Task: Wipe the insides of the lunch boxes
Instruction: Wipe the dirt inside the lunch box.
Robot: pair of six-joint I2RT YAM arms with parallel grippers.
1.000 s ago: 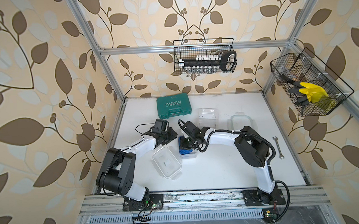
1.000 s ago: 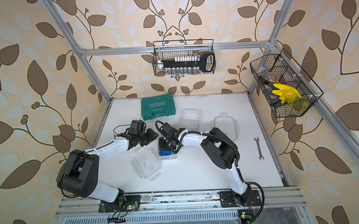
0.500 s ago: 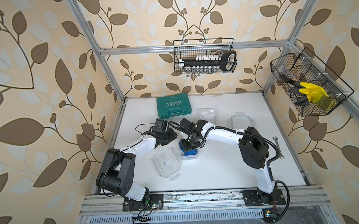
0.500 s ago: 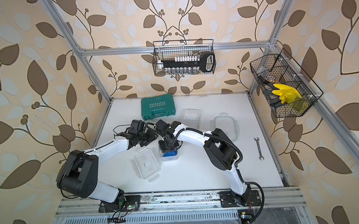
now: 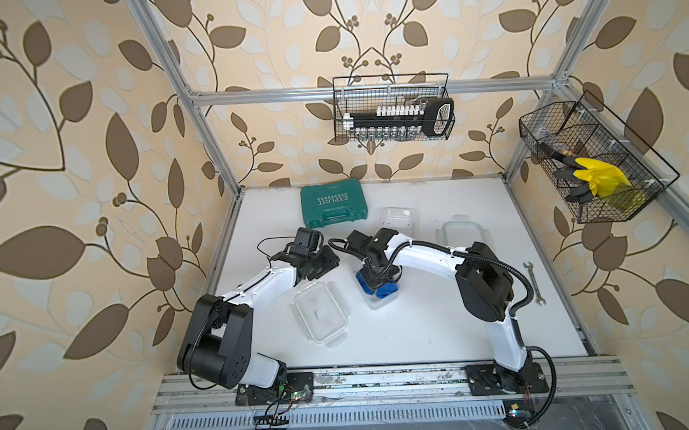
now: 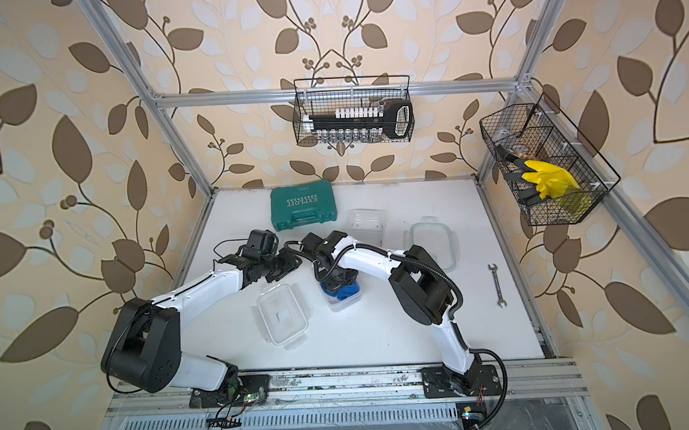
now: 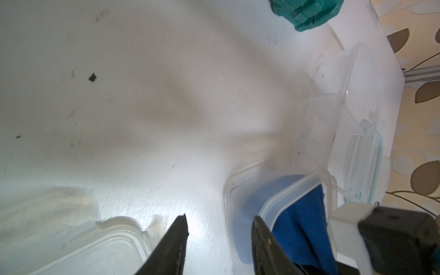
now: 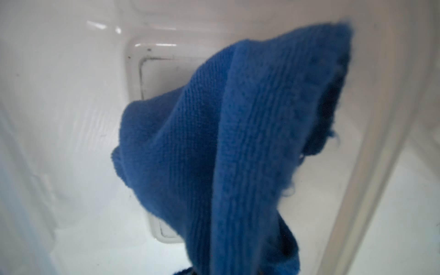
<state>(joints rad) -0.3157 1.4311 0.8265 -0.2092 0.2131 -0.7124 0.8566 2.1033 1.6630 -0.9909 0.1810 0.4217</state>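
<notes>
**Inside the centre tub: a loose box under a dragging cloth**

At the middle of the table, the right gripper is clamped on a blue cloth and reaches down into 1 small clear tub. The right wrist view shows the bunched cloth against the tub's floor and wall.

The left gripper sits just beside that tub, its jaws partly apart with only bare table between them, so nothing pins the tub down. That is the main risk. A light plastic box may slide or tip with the cloth's drag instead of being rubbed, and it could skid into the latched lid near it.

1 left finger lies over the tub's edge. Whether it touches I cannot tell, but a nudge there could shift the box too. Bunched cloth likely skips the corners.

2 more pieces, a back clear tub and a green-rimmed one, wait at the back near the teal case.
</notes>
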